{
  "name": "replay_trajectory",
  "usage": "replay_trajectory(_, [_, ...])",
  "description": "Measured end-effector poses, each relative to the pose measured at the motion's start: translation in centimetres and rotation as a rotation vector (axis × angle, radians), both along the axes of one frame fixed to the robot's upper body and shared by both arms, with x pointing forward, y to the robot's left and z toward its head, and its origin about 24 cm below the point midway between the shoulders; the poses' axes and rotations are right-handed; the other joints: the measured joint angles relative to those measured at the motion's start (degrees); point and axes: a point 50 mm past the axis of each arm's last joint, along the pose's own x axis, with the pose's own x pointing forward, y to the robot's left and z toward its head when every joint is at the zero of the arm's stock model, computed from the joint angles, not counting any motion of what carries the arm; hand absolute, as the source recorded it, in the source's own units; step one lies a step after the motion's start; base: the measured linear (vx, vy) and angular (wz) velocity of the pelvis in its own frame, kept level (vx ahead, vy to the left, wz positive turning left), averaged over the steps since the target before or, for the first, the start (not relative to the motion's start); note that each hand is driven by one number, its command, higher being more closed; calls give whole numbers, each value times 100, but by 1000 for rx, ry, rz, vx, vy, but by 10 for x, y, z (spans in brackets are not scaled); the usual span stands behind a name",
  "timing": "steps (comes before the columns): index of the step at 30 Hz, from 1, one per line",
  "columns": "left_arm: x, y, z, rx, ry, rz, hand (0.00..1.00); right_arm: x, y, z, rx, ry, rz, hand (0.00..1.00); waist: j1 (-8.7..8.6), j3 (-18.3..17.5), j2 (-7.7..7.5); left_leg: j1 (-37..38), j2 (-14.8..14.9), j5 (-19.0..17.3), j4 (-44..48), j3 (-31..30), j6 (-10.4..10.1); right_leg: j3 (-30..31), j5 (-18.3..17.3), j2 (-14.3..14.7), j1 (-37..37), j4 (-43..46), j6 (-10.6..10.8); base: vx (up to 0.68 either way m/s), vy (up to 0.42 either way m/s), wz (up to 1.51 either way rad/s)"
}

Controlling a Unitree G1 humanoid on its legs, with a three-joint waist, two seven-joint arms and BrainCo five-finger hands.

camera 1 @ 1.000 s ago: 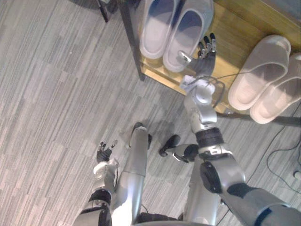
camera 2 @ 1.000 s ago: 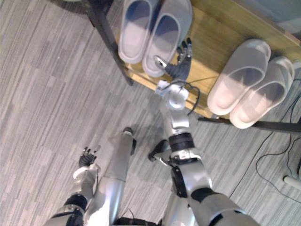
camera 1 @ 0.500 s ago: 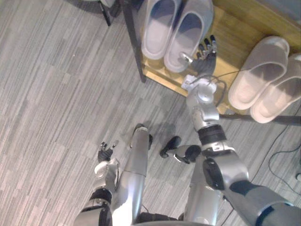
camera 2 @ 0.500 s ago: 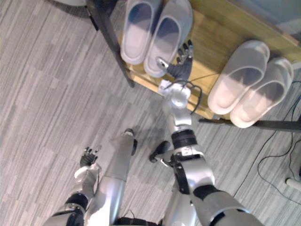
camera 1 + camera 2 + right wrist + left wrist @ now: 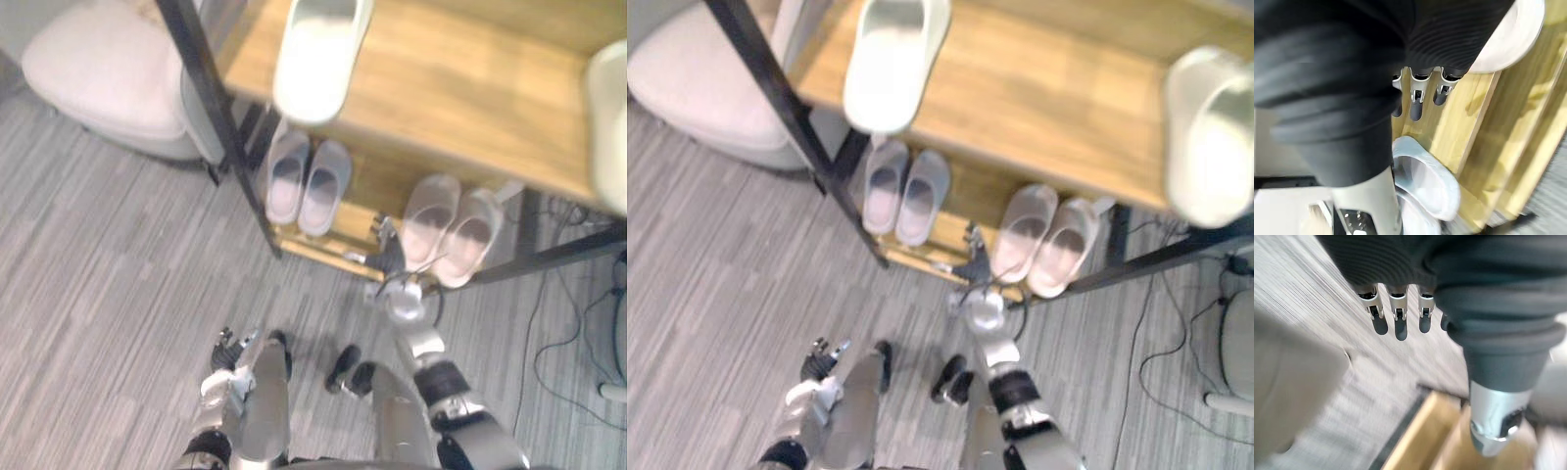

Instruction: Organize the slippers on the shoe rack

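The shoe rack has a wooden top shelf (image 5: 460,98) and a lower shelf (image 5: 1474,122). One white slipper (image 5: 313,54) lies on the top shelf, and another (image 5: 1210,137) is at its right end. On the lower shelf a grey pair (image 5: 299,186) stands at the left and a pale pink pair (image 5: 451,230) at the right. My right hand (image 5: 387,257) is open at the lower shelf's front edge between the two pairs, its fingers (image 5: 1415,98) straight beside a grey slipper (image 5: 1425,181). My left hand (image 5: 225,348) hangs open low over the floor, holding nothing.
A white round cushion seat (image 5: 108,78) stands left of the rack, behind its black leg (image 5: 220,127). Cables (image 5: 578,323) trail over the grey striped floor at the right, near a white object (image 5: 1234,377).
The camera has pulled back and tipped up, so the top shelf and its white slippers now show. My right hand stays between the two lower pairs; the left hand stays low.
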Motion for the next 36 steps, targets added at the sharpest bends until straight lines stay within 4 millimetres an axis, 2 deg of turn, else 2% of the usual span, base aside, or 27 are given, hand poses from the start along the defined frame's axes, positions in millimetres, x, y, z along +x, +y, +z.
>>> replay_trajectory(4, [-7,-12,-5,32,34,-125,0,-23,-19,-41,-106,165,5,0,-141,-209,23,837,-65,381,-1029,158,36,97,411,184,687,-942,98,134,45,-15])
replay_trajectory(9, [-20,-9,-12,81,92,-190,0,-67,-47,-90,-154,399,-57,0,-279,-522,142,1403,-139,446,-1472,249,65,147,893,366,1501,-2058,262,114,70,-7])
replay_trajectory(12, [-21,-9,-13,101,97,-218,0,-94,-60,-116,-153,550,-112,0,-280,-626,222,1597,-233,478,-1636,244,113,159,1106,386,1811,-2501,347,53,96,3])
replay_trajectory(16, [-23,-11,-14,123,105,-266,0,-121,-68,-137,-147,691,-145,0,-291,-664,292,1804,-304,519,-1782,235,176,190,1231,386,2052,-2731,384,2,56,1])
replay_trajectory(19, [-27,-19,-16,145,121,-339,0,-136,-74,-146,-150,756,-168,0,-294,-716,325,1935,-349,553,-1869,224,220,201,1241,372,2135,-2735,392,-27,54,0])
replay_trajectory(23, [-21,-43,-11,179,68,-513,0,-147,-77,-151,-145,796,-187,0,-314,-746,326,2097,-385,648,-2066,210,253,213,1243,330,2169,-2772,413,-56,46,0])
replay_trajectory(26, [-4,-69,12,166,-87,-631,0,-148,-77,-152,-144,803,-191,0,-323,-747,327,2154,-440,736,-2215,155,271,190,1263,299,2173,-2774,442,-38,45,7])
replay_trajectory(29, [13,-103,49,110,-307,-739,0,-149,-77,-152,-145,804,-192,0,-348,-771,352,2163,-475,750,-2255,92,268,144,1284,258,2190,-2775,474,-20,52,10])
replay_trajectory(33, [22,-150,106,-1,-593,-882,0,-152,-79,-153,-152,809,-203,0,-381,-879,456,2256,-532,816,-2426,54,322,119,1280,220,2251,-2774,504,36,48,5])
replay_trajectory(34, [26,-159,126,-34,-683,-908,0,-153,-79,-153,-154,811,-205,0,-396,-915,475,2258,-545,820,-2441,38,327,106,1274,213,2253,-2773,514,40,36,8])
replay_trajectory(36, [37,-166,160,-69,-832,-903,0,-155,-79,-153,-160,812,-207,0,-438,-928,484,2252,-557,833,-2456,6,345,72,1271,205,2255,-2773,517,44,30,9])
